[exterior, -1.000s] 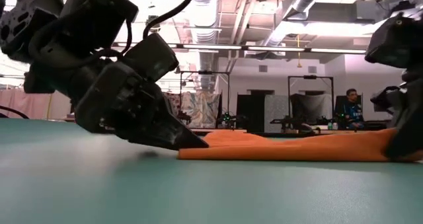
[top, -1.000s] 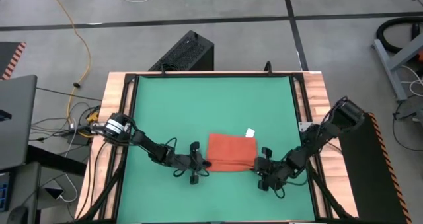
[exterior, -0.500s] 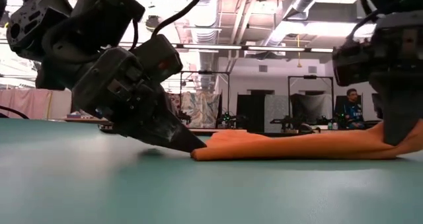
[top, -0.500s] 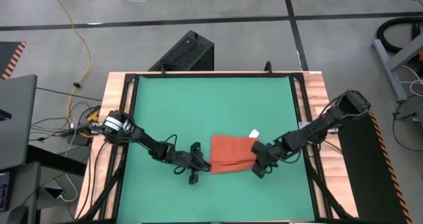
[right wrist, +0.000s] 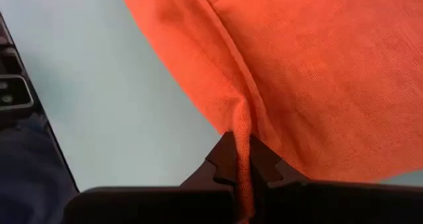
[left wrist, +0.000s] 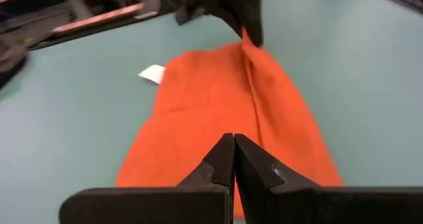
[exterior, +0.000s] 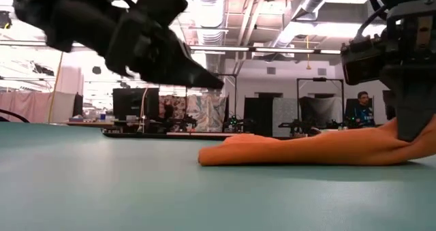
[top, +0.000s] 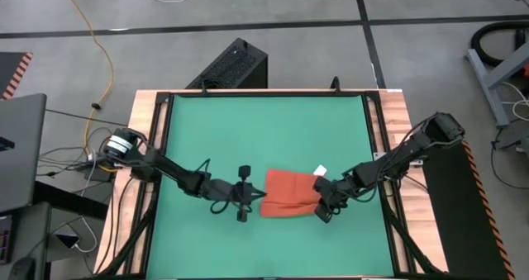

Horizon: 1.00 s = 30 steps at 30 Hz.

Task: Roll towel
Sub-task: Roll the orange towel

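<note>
The orange-red towel [top: 289, 193] lies folded on the green mat, near the middle of the table, with its white tag [top: 319, 171] at the far right corner. My left gripper [top: 259, 196] is shut and empty; it hangs above the towel's left end in the low view [exterior: 216, 83] and the left wrist view [left wrist: 234, 139]. My right gripper [top: 321, 204] is shut on the towel's right end, as the low view [exterior: 411, 137] and the right wrist view [right wrist: 241, 145] show. My right gripper pinches a raised fold of cloth [right wrist: 239, 121] at the towel's right end between its two fingers. The fingers point down, from above. The right end [exterior: 398, 134] is lifted a little, and the rest of the towel [exterior: 272, 152] lies on the mat.
A wooden rim [top: 149, 148] frames the green mat [top: 264, 131]. A black box [top: 235, 65] stands beyond the far edge, and cables and a laptop [top: 21, 148] lie at the left. A person [exterior: 363, 103] sits far back in the room.
My left gripper has risen from the mat at the towel's left end and now hangs clear above it. My right gripper has risen a little, lifting the towel's right end; the left end has slid slightly toward the right.
</note>
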### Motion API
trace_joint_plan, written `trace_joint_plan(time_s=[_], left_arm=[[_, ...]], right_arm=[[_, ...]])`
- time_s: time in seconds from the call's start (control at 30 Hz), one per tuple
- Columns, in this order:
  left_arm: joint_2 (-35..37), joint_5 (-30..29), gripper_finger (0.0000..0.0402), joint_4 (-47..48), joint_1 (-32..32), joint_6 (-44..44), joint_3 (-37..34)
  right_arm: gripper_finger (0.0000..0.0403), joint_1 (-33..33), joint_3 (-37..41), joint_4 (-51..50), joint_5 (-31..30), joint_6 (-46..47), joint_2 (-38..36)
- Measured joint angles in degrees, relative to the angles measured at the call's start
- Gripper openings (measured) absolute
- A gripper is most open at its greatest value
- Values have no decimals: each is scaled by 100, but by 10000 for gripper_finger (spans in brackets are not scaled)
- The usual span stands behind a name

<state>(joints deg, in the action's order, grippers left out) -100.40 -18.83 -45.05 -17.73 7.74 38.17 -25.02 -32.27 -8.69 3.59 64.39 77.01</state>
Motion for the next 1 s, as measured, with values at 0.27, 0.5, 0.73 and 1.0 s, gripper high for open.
trace_joint_plan(time_s=[0.27,0.5,0.73,1.0], left_arm=[[-677,1538,0,-203,668,400,186],[-1424,1705,0,182,689,575,728],[-1423,1505,0,942,736,-83,811],[-1410,1848,0,1269,727,-595,813]], right_arm=[[20,-55,-7,-106,-28,-36,-4],[20,-57,-7,-183,-49,45,-4],[20,-56,-7,-158,66,696,-122],[20,-14,-11,-374,101,1091,-506]])
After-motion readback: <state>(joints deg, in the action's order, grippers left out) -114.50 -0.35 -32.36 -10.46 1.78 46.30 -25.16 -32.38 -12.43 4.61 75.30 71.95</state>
